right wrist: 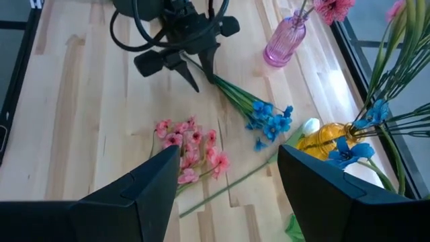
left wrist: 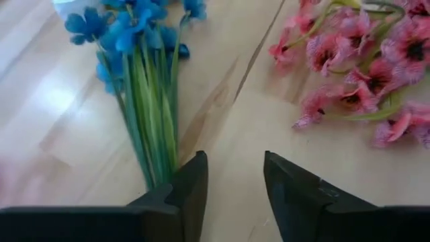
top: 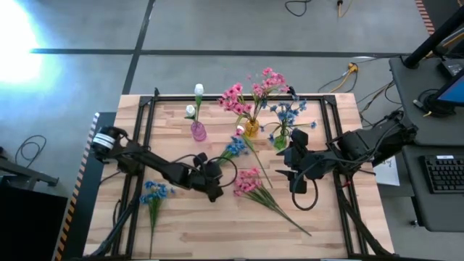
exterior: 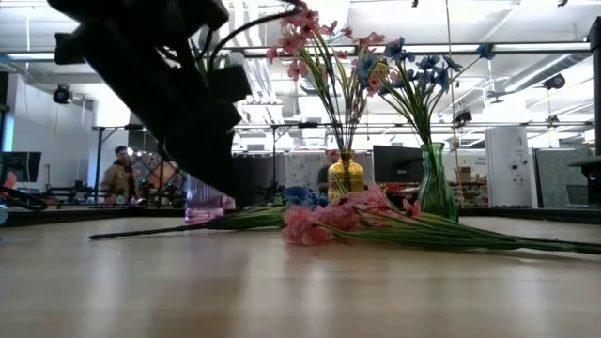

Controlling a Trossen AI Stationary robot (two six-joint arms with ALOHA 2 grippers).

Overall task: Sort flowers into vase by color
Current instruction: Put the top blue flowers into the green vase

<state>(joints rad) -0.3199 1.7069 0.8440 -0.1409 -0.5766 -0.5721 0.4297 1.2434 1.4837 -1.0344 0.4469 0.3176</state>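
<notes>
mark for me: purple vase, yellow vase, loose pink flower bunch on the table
purple vase (top: 198, 131): high view, on its glass body.
yellow vase (exterior: 345, 176): low view, on its belly.
loose pink flower bunch (right wrist: 190, 148): right wrist view, on the blossoms.

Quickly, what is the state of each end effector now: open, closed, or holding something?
Left end effector: open, holding nothing, at the stems of a blue flower lying on the table.
Right end effector: open, holding nothing.

overhead, table-level, two wrist views, shared table (top: 217, 225)
</notes>
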